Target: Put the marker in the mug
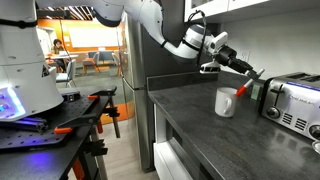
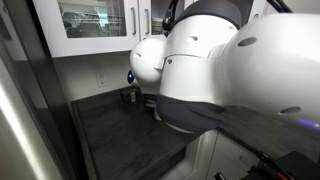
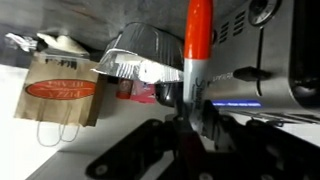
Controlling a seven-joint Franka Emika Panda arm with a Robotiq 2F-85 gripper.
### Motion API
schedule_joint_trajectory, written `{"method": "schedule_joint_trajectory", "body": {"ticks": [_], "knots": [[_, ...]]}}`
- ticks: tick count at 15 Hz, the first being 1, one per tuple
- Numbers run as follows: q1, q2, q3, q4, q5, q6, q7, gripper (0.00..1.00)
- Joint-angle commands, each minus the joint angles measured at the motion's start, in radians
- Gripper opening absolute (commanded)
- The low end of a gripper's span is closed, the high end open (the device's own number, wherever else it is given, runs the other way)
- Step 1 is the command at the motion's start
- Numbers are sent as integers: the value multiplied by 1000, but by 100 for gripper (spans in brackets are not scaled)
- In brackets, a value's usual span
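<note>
Reaching in from the left in an exterior view, the smooth white arm [image 1: 165, 35] ends in black fingers [image 1: 240, 66] high over the dark, matt worktop [image 1: 190, 115]. The fingers are clenched on the marker [image 1: 245, 89], a thin round stick that slants down from them. Its red-orange end hangs in the air just beside the upper right rim of the mug [image 1: 226, 102]; whether it touches the rim cannot be told. The mug is a plain white, glossy cylinder standing upright on the worktop, mouth up. Right of it stands a boxy toaster [image 1: 292, 102] with shiny chrome walls and dark slots on top.

In an exterior view, white cabinets [image 2: 95, 20] with glass doors hang at the left above the dark slab, and the rounded white and grey robot housing [image 2: 220, 60] fills the right, hiding both mug and marker.

In the wrist view, a brown paper bag [image 3: 60, 90] with a red oval print and thin cord handles lies at the left. Next comes a crumpled foil tray [image 3: 145, 58] with a bright, ribbed rim. Then the marker rises slim and straight, pale where the two black pads pinch it and red-orange farther out. At the right is the mirror-bright side of the toaster.
</note>
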State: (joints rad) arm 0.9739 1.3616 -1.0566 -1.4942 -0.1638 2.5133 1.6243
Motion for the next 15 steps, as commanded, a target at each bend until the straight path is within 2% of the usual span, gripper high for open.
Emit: {"method": "schedule_joint_trajectory", "body": {"ticks": [1, 8, 13, 14, 15], "knots": [[-3, 9, -3, 23, -51, 24, 54, 6], [5, 1, 17, 55, -84, 25, 53, 6], [-10, 1, 70, 73, -71, 15, 77, 6], [-16, -4, 86, 73, -72, 11, 72, 17], [-22, -9, 97, 73, -71, 13, 73, 48]]}}
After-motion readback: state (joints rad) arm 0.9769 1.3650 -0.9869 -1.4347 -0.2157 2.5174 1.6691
